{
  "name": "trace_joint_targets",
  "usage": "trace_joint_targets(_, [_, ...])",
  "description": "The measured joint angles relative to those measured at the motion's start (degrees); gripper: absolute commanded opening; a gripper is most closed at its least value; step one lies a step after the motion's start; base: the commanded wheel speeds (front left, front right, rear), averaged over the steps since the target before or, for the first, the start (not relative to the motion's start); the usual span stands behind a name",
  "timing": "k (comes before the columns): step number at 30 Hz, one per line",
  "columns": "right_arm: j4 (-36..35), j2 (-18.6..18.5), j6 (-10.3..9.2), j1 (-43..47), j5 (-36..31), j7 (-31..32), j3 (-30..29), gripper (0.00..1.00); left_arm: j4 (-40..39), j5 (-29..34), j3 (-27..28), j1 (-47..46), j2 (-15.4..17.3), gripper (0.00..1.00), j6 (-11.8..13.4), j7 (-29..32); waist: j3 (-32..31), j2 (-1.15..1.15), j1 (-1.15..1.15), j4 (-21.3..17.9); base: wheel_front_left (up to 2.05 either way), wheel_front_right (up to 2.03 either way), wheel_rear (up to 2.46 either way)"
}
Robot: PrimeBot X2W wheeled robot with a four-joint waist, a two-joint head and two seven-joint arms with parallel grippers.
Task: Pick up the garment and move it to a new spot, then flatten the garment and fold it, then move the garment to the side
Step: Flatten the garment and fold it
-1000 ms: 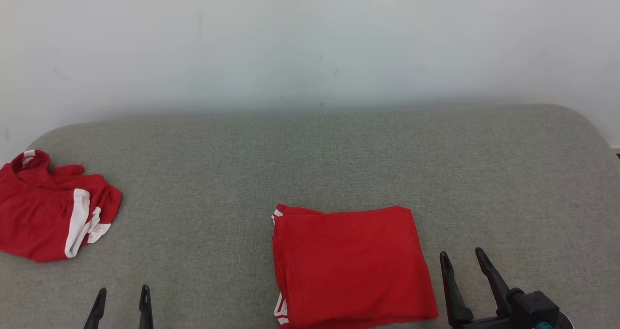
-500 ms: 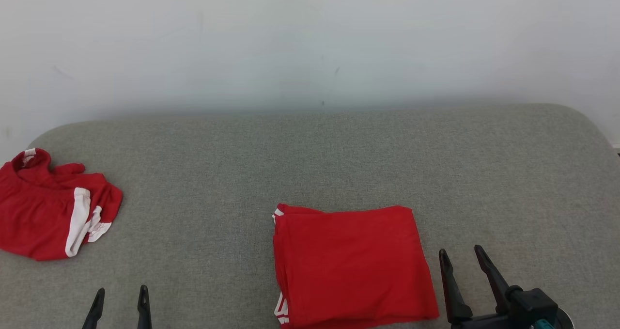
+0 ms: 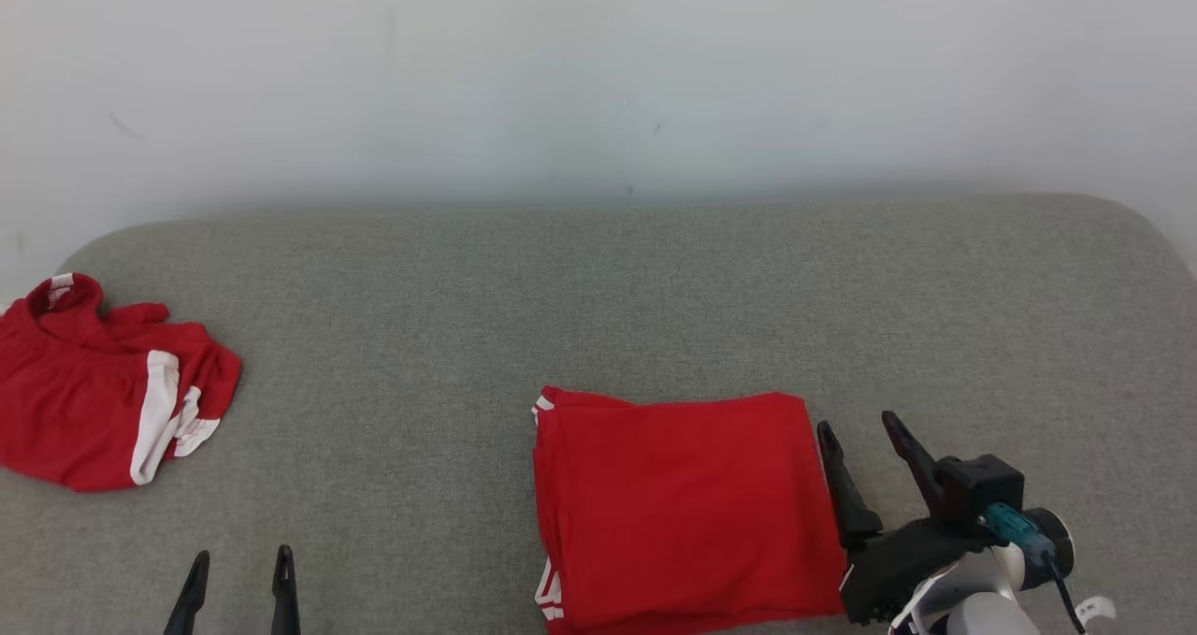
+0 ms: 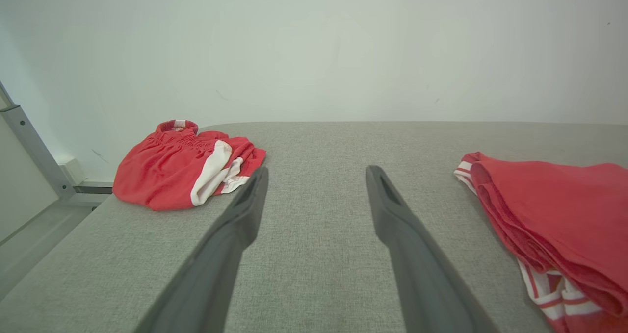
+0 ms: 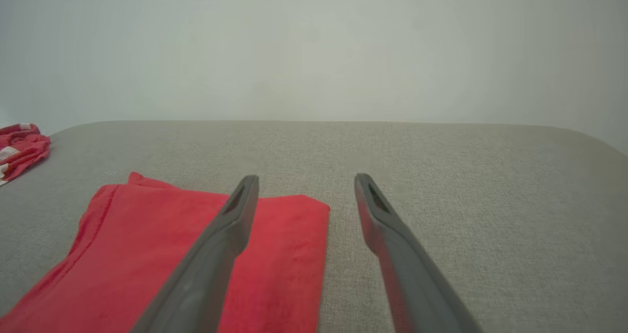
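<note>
Both sets of fingers are spread wide and hold nothing. The folded red garment [image 3: 683, 509] lies flat on the grey padded surface [image 3: 598, 280], just to the left of my right gripper [image 3: 856, 423] and well off to the right of my left gripper [image 3: 241, 555]. In the right wrist view the right gripper's left finger lies over the cloth's near edge and its right finger over bare padding, so the jaws straddle that edge. I judge the folding done and only the move to the side left. The main risk is a shallow bite: if I close on the top layer alone, the stack will peel open as I lift and the fold is lost. Coming in too low could also push the edge ahead of the finger and bunch it. Hauling from one side alone may let the far half trail and skew. The crumpled red-and-white garment [image 3: 103, 396] sits beyond and left of the left gripper; carrying the fold that way could tangle the two. Compared with a second ago, the right gripper has come forward and leftward from a clear gap to the cloth's edge, with more of its wrist in sight. The head camera has shifted slightly, and the left gripper is much as it was.
</note>
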Motion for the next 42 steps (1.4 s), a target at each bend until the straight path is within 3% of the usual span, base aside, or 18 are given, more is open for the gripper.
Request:
trace_joint_targets(7, [10.7, 0.4, 0.0, -3.8, 1.1, 1.6, -0.4, 1.0, 0.3, 0.0, -0.4, -0.4, -0.1, 1.0, 0.0, 0.0, 0.8, 0.0, 0.0, 1.3, 0.0, 0.0, 0.0])
trace_joint_targets(22, [30.9, 2.7, 0.0, -9.8, 3.0, -3.2, 1.1, 1.0, 0.5, 0.0, -0.1, -1.3, -0.1, 1.0, 0.0, 0.0, 2.2, 0.0, 0.0, 2.0, 0.0, 0.0, 0.0])
trace_joint_targets(23, [32.0, 2.8, 0.0, -10.2, 3.1, -3.4, 1.4, 0.83, 0.5, 0.0, -0.1, -1.3, -0.1, 1.0, 0.0, 0.0, 2.2, 0.0, 0.0, 2.0, 0.0, 0.0, 0.0])
trace_joint_targets(24, [33.1, 3.0, 0.0, -10.7, 3.3, -3.5, 1.9, 0.46, 0.6, 0.0, -0.1, -1.3, -0.1, 1.0, 0.0, 0.0, 2.1, 0.0, 0.0, 2.0, 0.0, 0.0, 0.0])
trace_joint_targets(25, [34.0, 3.1, 0.0, -11.0, 3.6, -3.7, 2.2, 0.03, 0.6, 0.0, -0.1, -1.3, -0.1, 1.0, 0.0, 0.0, 2.1, 0.0, 0.0, 2.0, 0.0, 0.0, 0.0])
trace_joint_targets(36, [36.3, 1.4, 0.01, -17.4, 5.2, -5.2, 6.9, 0.0, 0.4, 0.1, 0.1, -2.2, -0.6, 1.0, 0.0, 0.0, 4.0, 0.0, 0.0, 2.0, 0.0, 0.0, 0.0])
trace_joint_targets(42, [34.9, -3.0, 0.01, -23.7, 6.6, -5.4, 8.6, 0.0, 0.0, -0.4, -0.5, -4.1, -0.7, 1.0, 0.0, 0.0, 7.0, 0.01, 0.0, 2.0, 0.0, 0.0, 0.0])
